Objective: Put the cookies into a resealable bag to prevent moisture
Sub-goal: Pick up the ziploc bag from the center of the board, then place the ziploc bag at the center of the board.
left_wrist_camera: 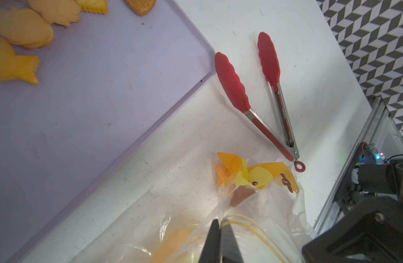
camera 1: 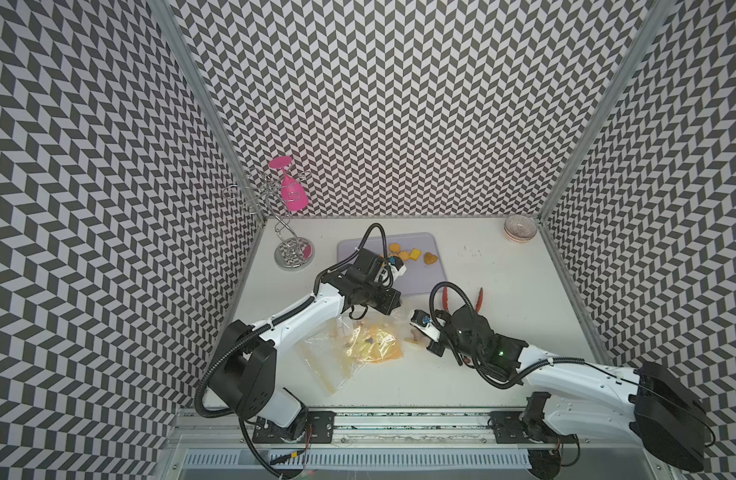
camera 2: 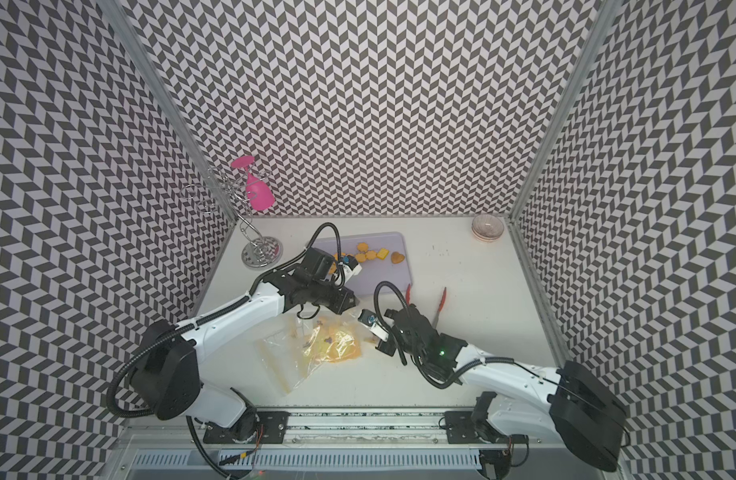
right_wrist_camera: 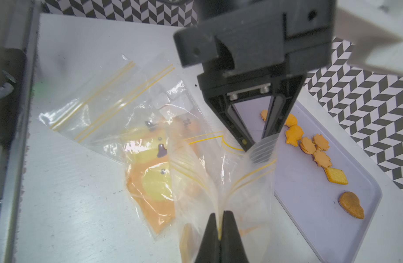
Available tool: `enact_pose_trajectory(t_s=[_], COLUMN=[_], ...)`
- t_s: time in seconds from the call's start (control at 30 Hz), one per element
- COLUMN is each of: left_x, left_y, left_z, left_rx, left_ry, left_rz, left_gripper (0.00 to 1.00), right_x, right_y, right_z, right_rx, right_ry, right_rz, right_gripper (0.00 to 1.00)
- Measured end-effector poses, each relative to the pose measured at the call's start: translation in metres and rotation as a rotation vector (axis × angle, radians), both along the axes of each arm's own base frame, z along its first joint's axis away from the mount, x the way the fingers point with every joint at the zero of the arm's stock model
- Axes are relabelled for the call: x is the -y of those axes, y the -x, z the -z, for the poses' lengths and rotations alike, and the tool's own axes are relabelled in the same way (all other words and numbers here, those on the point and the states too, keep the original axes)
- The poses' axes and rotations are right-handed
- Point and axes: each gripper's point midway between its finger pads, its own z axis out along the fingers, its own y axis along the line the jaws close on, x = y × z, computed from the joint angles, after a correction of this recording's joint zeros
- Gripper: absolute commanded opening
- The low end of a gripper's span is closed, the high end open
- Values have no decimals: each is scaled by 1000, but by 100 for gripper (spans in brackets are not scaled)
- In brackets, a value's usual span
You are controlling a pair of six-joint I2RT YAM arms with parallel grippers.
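Yellow-orange cookies [camera 1: 403,252] in a loose row on the far part of a lavender tray [camera 1: 426,284], none of them held. Among them fish shapes, scalloped rounds, one square cracker and, at the end of the row, a browner heart [right_wrist_camera: 352,205]. Same row visible in both top views and in both wrist views.

Just in front of the tray, nearer to the robot, a clear resealable bag [right_wrist_camera: 218,177] with yellow zip lines, held up and spread by its mouth between the two arms. On one side of the rim, the left gripper [left_wrist_camera: 220,224], closed, with the film pinched between its black fingers. On the opposite side, the right gripper [right_wrist_camera: 220,218], also closed, with the yellow zip line squeezed between its tips.

One tan piece [right_wrist_camera: 185,239] seen through the film beside the right gripper; inside the bag or under it, cannot tell.

Under and beside the held bag, more clear bags flat on the white table [camera 1: 503,266], one with a yellow and orange cartoon print [camera 1: 376,347]. Red-tipped tongs [left_wrist_camera: 232,84] lying open on the table, just beside the tray corner, near the right arm.

Further off, at the back left corner, a pink wine glass [camera 1: 293,193] hanging upside down on a chrome rack [camera 1: 293,254]. At the back right corner, a small stack of bowls [camera 1: 519,229].
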Motion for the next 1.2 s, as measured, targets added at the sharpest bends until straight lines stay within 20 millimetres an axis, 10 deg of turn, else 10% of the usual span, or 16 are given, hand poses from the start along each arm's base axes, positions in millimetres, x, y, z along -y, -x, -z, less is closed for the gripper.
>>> enact_pose_trajectory(t_s=[0.1,0.4,0.5,0.77,0.93,1.2], left_x=[-8,-84,-99,-93,-90,-62], left_y=[-10,-64,-64,-44,-16,34], left_z=[-20,-156,-172,-168,-207,-249], left_rx=[29,317,357,410,627,937], left_ry=[40,348,422,555,670,716], left_rz=[-54,-362,-404,-336,-212,50], left_gripper=[70,77,77,69,70,68], right_x=[6,7,7,44,61,61], right_y=[-5,-16,-11,-30,-55,-61], right_z=[-13,-69,-82,-143,-201,-238], right_rx=[-39,-230,-268,-206,-110,-20], right_ry=[-74,-237,-251,-276,-245,-134], right_rz=[28,95,86,144,119,30], right_gripper=[0,0,0,0,0,0])
